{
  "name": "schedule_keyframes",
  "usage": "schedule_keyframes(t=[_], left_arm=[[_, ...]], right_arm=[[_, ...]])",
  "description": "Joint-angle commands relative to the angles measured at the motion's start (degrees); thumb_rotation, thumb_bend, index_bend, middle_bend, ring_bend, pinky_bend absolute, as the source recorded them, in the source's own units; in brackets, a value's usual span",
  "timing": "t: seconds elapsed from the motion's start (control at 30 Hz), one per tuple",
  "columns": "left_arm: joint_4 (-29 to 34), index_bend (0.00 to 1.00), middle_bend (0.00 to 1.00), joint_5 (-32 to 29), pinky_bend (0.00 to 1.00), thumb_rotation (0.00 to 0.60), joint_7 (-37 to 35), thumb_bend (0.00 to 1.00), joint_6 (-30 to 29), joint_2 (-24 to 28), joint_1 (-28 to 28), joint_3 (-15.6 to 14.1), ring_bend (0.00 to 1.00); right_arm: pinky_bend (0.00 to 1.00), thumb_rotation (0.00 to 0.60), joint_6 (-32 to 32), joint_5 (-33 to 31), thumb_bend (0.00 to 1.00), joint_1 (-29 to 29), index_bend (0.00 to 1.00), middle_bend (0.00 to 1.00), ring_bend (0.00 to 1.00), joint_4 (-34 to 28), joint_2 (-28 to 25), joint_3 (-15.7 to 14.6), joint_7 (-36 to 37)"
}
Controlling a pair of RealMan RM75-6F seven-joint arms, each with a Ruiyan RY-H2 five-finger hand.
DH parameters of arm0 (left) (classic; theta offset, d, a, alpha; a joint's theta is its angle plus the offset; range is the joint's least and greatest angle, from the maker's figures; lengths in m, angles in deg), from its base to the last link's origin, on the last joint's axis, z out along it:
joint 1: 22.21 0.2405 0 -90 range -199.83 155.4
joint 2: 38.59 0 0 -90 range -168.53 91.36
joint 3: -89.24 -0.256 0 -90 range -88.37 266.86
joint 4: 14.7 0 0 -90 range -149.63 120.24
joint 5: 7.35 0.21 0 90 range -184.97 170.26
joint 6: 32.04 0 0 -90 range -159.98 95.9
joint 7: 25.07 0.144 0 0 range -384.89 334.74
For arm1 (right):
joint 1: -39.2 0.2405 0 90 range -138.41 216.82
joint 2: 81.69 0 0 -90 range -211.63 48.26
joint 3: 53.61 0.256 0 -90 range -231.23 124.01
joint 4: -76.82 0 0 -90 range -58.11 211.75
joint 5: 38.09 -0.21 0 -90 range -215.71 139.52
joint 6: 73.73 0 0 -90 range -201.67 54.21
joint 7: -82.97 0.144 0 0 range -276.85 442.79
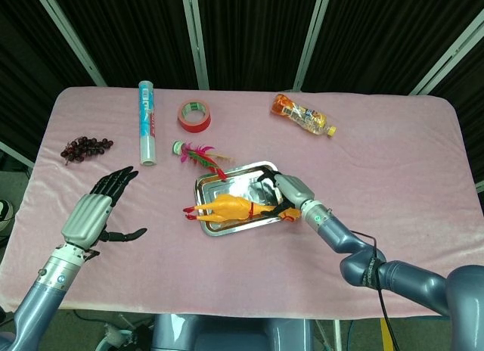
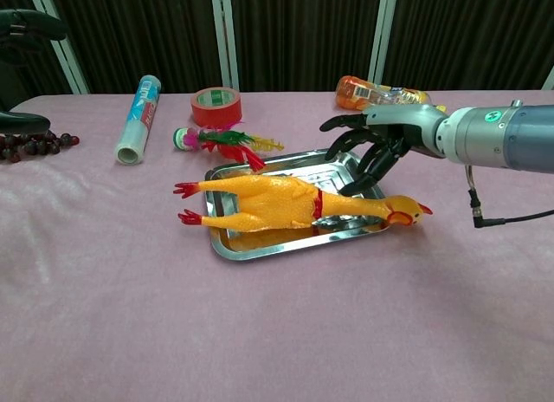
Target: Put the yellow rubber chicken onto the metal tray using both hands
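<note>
Yellow rubber chicken (image 2: 277, 204) lies lengthwise on the metal tray (image 2: 260, 248), legs overhanging one rim and head overhanging the other, being longer than the tray. Right hand (image 2: 374, 140) hovers above the neck end, fingers spread, holding nothing; the chicken appears released. Left hand (image 1: 97, 211) waits well apart over the counter (image 1: 393, 169), fingers apart, empty

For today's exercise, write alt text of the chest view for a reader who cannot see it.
A yellow chicken lies across a metal tray on a pink table, head and feet past the rims. The right robot hand hangs open just above its neck. Behind lie tape, a roll and a bottle.
</note>
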Motion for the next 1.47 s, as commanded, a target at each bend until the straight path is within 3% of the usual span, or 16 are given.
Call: schedule_keyframes(t=[0.03,0.2,0.3,0.4,0.6,0.87,1.13,1.47], left_arm=[[-0.07,0.00,0.00,-0.03,0.08,0.600,0.02,0.12,-0.03,0.21,0.20,0.33,0.00],[-1.02,0.00,0.00,-0.27,0.08,0.599,1.33,0.12,-1.42,0.60,1.18,0.81,0.00],[-1.91,0.06,0.00,-0.98,0.08,0.600,2.22,0.12,-2.74,0.66,2.12,0.99,0.00],[-3.02,0.11,0.02,-2.01,0.07,0.600,3.31,0.12,-4.01,1.04,3.32,0.97,0.00],[-5.23,0.12,0.03,-2.98,0.01,0.600,3.98,0.12,-8.13,2.19,6.86,0.75,0.00],[-9.33,0.12,0.03,-2.37,0.00,0.600,1.67,0.12,-14.03,1.37,12.82,-0.87,0.00],[-12.43,0.10,0.02,0.71,0.00,0.600,-1.32,0.12,-17.42,0.92,17.99,-4.10,0.00],[-14.65,0.09,0.02,7.16,0.00,0.600,-3.20,0.12,-22.12,-0.20,23.29,-7.34,0.00]], right_arm=[[0.24,0.600,-0.75,-0.46,0.18,-0.49,0.00,0.19,0.10,-0.29,-0.47,0.28,-0.58],[0.24,0.600,-3.92,0.36,0.18,-2.34,0.01,0.19,0.11,-2.76,-3.26,0.68,-1.10],[0.30,0.600,-7.94,1.26,0.26,-4.43,0.11,0.22,0.17,-4.83,-5.41,1.25,-0.94],[0.35,0.600,-15.82,2.91,0.39,-8.00,0.23,0.28,0.24,-6.66,-7.52,1.78,-1.98],[0.36,0.600,-29.66,6.44,0.41,-16.40,0.27,0.30,0.25,-9.60,-12.42,0.25,-4.10],[0.24,0.600,-42.41,12.36,0.41,-26.25,0.26,0.30,0.16,-10.14,-16.97,-5.55,-9.57],[0.09,0.600,-50.07,17.27,0.41,-33.23,0.06,0.17,0.02,-11.91,-19.08,-10.97,-14.37],[0.06,0.600,-57.11,20.86,0.41,-40.16,0.03,0.14,0.00,-12.44,-17.79,-14.88,-19.97]])
